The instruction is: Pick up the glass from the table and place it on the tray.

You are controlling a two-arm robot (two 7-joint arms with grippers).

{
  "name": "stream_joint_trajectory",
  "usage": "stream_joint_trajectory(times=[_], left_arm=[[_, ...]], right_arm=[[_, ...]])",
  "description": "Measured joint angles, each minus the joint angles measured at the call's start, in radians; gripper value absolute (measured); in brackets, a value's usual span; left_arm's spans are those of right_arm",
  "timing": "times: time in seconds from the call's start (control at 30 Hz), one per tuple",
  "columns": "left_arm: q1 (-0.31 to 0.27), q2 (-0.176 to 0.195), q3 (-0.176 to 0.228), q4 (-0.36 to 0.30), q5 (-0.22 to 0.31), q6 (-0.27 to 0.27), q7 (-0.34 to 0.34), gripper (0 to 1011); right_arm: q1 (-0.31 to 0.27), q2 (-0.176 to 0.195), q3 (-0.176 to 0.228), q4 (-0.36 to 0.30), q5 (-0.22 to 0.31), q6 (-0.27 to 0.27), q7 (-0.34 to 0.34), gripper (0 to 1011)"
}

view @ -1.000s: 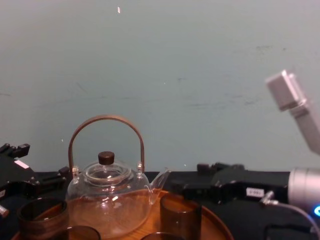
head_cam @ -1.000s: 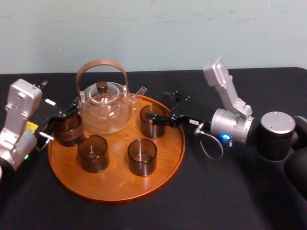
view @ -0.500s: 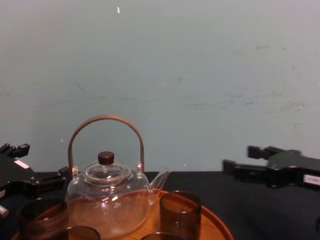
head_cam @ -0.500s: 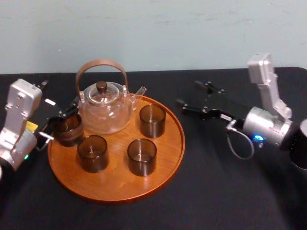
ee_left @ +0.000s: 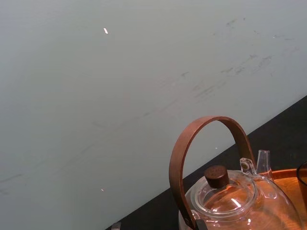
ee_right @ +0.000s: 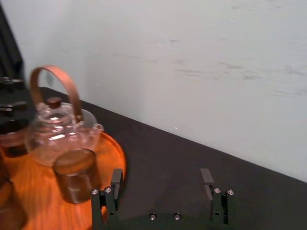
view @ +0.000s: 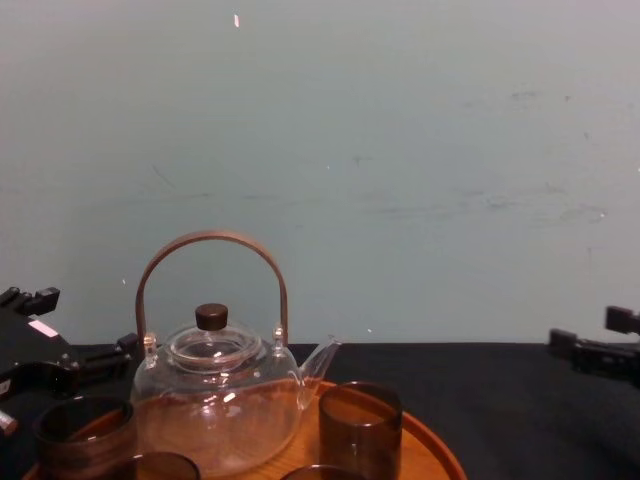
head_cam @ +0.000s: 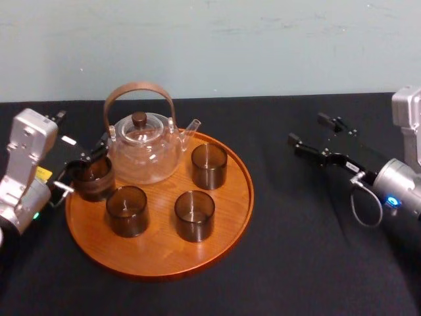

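Note:
The round wooden tray [head_cam: 158, 253] lies on the black table [head_cam: 296, 250] and carries several dark glasses. One glass [head_cam: 209, 166] stands upright at the tray's back right, free of any gripper, and it shows as the near glass [ee_right: 74, 175] in the right wrist view. My right gripper [head_cam: 306, 129] hovers open and empty over the table, well to the right of the tray. My left gripper [head_cam: 84, 164] rests at the leftmost glass [head_cam: 92, 178] on the tray's left edge. It is open and does not grip that glass.
A clear glass teapot [head_cam: 145, 148] with a brown arched handle stands at the back of the tray. Two more glasses [head_cam: 127, 210] [head_cam: 195, 215] stand near the tray's front. A pale wall runs behind the table. Black cloth lies bare between the tray and my right gripper.
My right gripper has drawn back to the right, away from the back-right glass, which stays standing on the tray. The left arm has not moved.

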Motion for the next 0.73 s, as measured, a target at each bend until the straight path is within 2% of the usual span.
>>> stream_joint_trajectory(times=[0.1, 0.73], left_arm=[[0.000, 0.000, 0.000, 0.000, 0.000, 0.000, 0.000, 1001], [0.000, 0.000, 0.000, 0.000, 0.000, 0.000, 0.000, 1001]], right_arm=[[-0.009, -0.002, 0.011, 0.003, -0.011, -0.004, -0.018, 1002], [-0.003, -0.002, 0.004, 0.004, -0.009, -0.002, -0.009, 1002]])
